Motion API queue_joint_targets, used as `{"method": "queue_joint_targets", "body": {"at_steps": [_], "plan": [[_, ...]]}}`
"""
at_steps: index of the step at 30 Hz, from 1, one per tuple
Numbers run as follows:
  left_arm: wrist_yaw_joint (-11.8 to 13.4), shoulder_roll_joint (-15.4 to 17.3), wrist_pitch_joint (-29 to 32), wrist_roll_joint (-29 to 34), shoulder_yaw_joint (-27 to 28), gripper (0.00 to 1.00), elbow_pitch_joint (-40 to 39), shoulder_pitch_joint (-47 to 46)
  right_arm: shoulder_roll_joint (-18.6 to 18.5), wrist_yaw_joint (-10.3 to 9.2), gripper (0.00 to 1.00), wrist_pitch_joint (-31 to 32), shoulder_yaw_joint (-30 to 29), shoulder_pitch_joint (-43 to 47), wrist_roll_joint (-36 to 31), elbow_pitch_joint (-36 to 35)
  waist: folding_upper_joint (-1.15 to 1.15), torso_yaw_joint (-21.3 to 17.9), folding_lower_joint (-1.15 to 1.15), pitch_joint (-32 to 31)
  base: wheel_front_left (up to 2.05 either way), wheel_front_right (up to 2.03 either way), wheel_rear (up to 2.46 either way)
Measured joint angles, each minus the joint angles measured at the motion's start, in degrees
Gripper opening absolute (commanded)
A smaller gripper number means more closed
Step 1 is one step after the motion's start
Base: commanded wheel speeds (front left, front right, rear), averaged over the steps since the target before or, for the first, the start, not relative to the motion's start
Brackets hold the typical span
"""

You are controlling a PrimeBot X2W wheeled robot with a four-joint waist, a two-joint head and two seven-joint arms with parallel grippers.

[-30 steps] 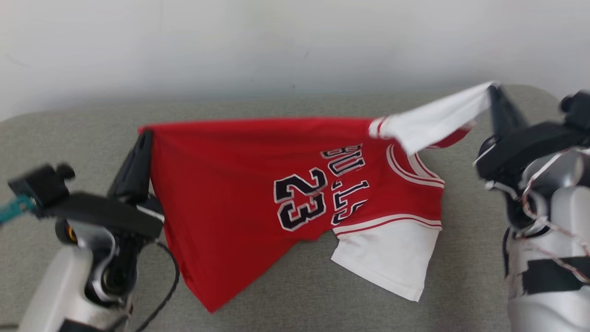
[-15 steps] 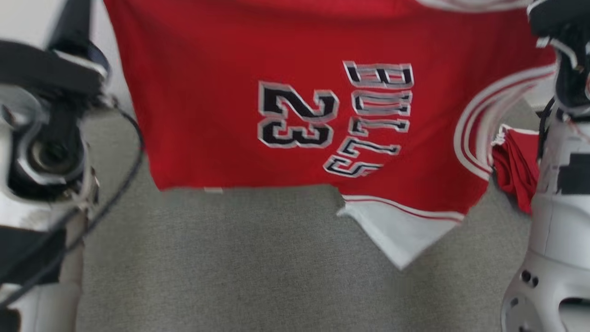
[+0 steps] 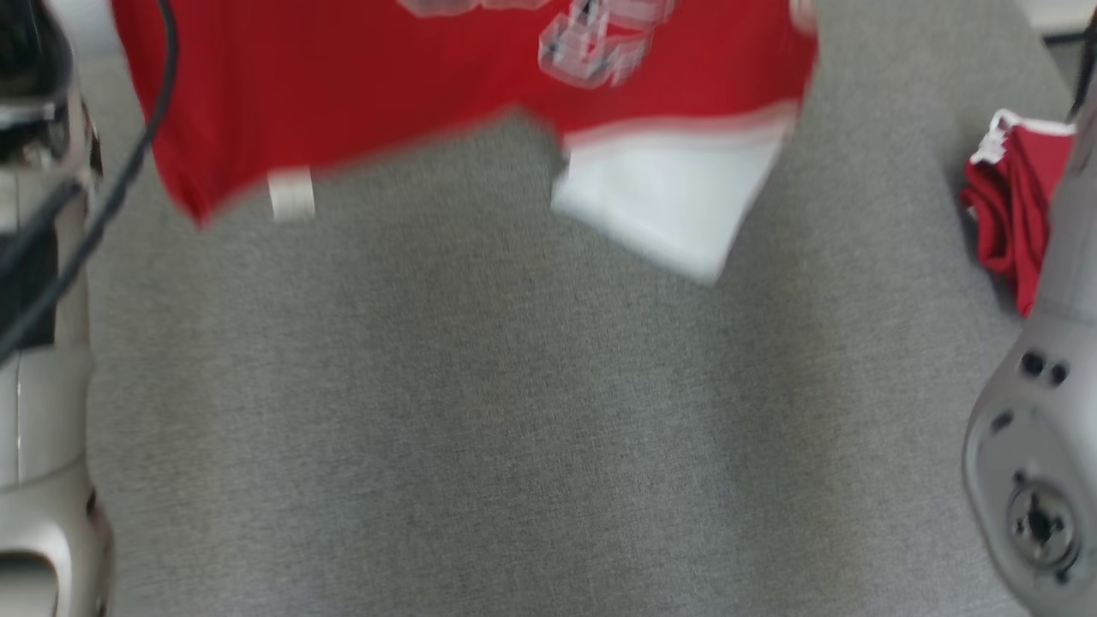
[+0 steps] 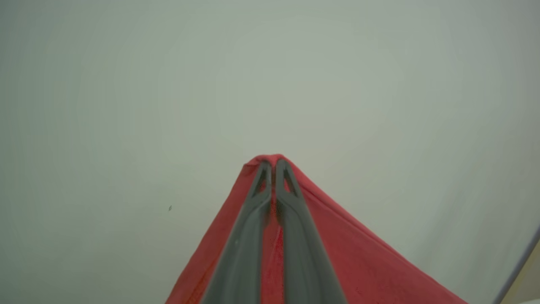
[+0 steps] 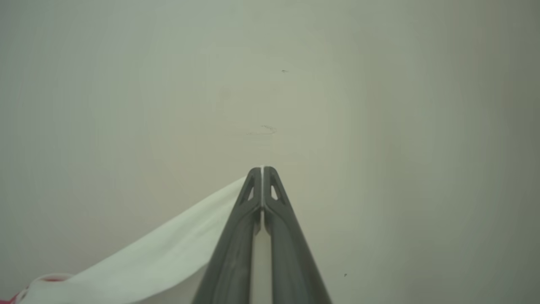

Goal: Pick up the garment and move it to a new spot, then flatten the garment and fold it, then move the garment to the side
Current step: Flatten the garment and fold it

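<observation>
The garment (image 3: 411, 94), a red jersey with white sleeves, hangs across the top of the head view, blurred, its lower edge above the grey surface (image 3: 514, 428). One white sleeve (image 3: 677, 197) dangles at centre right. In the left wrist view my left gripper (image 4: 273, 162) is shut on a red corner of the garment (image 4: 329, 245), pointing at a pale wall. In the right wrist view my right gripper (image 5: 262, 169) is shut on the white sleeve cloth (image 5: 168, 253), which trails off to the lower left.
A second bunched red cloth (image 3: 1011, 214) lies at the right edge of the grey surface. My pale left arm (image 3: 43, 428) and right arm (image 3: 1037, 463) frame the sides of the head view. A black cable (image 3: 103, 197) hangs by the left arm.
The head camera has tilted down and the garment has risen, so its printed front has slid toward the top of the view. Both grippers remain shut on it.
</observation>
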Motion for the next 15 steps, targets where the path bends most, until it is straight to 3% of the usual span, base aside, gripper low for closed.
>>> {"method": "queue_joint_targets", "body": {"at_steps": [3, 6, 9, 11, 15], "plan": [[-3.6, -2.3, -6.2, 2.0, -0.8, 0.00, 0.6, -5.6, 0.2, 0.01, 0.00, -6.9, -0.9, -5.9, -1.8, 0.2, -0.01, -0.4, 0.00, 3.0, 0.00, 0.00, 0.00], [-8.2, -4.8, -8.4, 2.3, -0.3, 0.00, -0.4, -10.5, 0.2, 0.01, 0.00, -11.6, -1.2, -9.6, -3.2, -0.1, 0.00, -0.9, 0.00, 5.4, 0.00, 0.00, 0.00], [-12.6, -5.1, -9.2, 4.6, 0.7, 0.00, -2.5, -11.2, 0.1, 0.01, 0.00, -11.8, 0.1, -9.8, -2.8, 1.2, -0.01, -1.5, -0.02, 7.4, 0.00, 0.00, 0.00], [-14.2, -3.6, -9.2, 7.8, -0.7, 0.00, -3.0, -7.9, -0.1, 0.01, 0.00, -10.6, 3.4, -6.9, -3.7, 2.6, -0.01, -1.9, -0.02, 8.5, 0.00, 0.00, 0.00], [-15.1, -1.2, -9.2, 10.2, -1.2, 0.00, -1.8, 6.6, -1.7, 0.02, 0.00, -8.8, 10.3, 3.9, -2.5, 5.5, 0.00, -2.9, 0.01, 9.8, 0.00, 0.00, 0.00]]}}
